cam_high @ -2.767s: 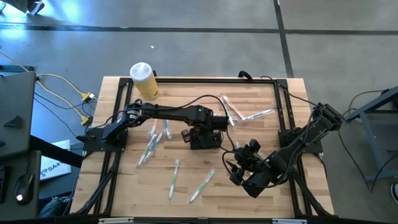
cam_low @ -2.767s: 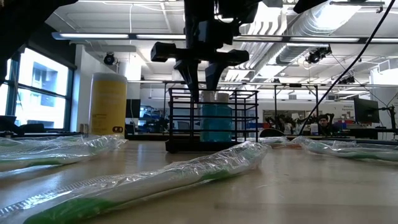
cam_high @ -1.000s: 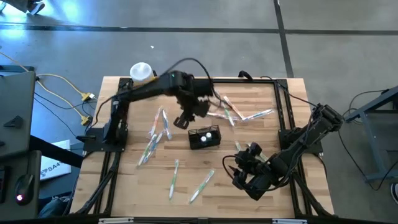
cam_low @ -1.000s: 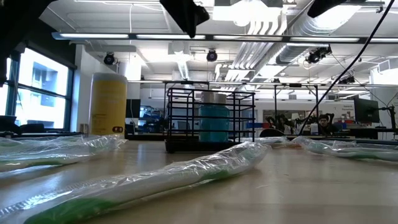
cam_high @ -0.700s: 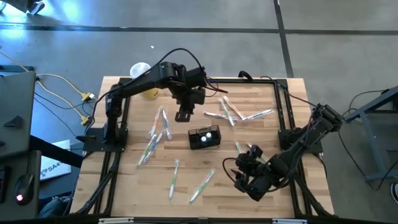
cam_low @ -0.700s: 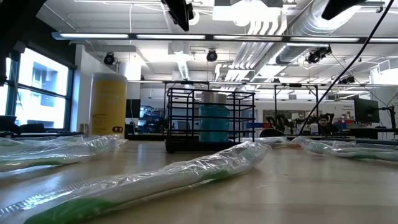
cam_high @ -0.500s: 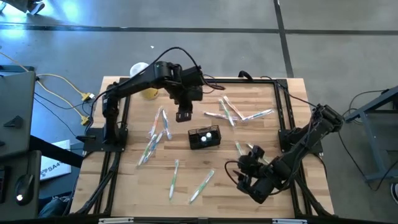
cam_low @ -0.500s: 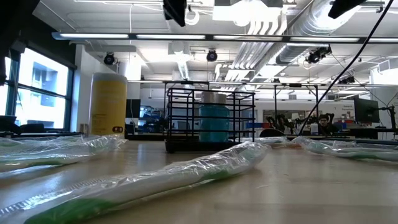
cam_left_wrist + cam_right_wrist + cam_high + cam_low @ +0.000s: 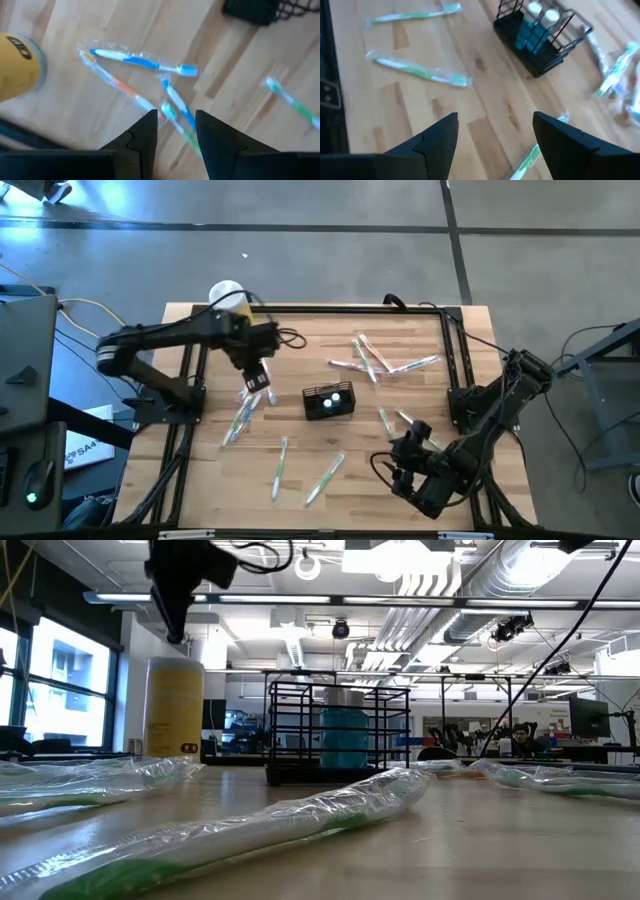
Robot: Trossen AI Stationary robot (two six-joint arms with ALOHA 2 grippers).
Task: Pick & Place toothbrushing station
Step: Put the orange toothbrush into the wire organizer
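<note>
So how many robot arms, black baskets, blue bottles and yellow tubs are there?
Robot arms: 2
Black basket: 1
Blue bottles in it: 2
Yellow tub: 1
Total: 6

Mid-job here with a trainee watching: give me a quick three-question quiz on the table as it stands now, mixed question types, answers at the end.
1. True or false: the black mesh caddy lies tipped on its side.
2. Multiple choice: the left gripper hangs above
A. the caddy
B. the wrapped toothbrushes near the yellow bottle
C. the bare corner in front of the right arm
3. Fill in: the right gripper stands ____, holding nothing.

Key:
1. False. It stands upright with two white-capped blue bottles inside.
2. B
3. open
</note>
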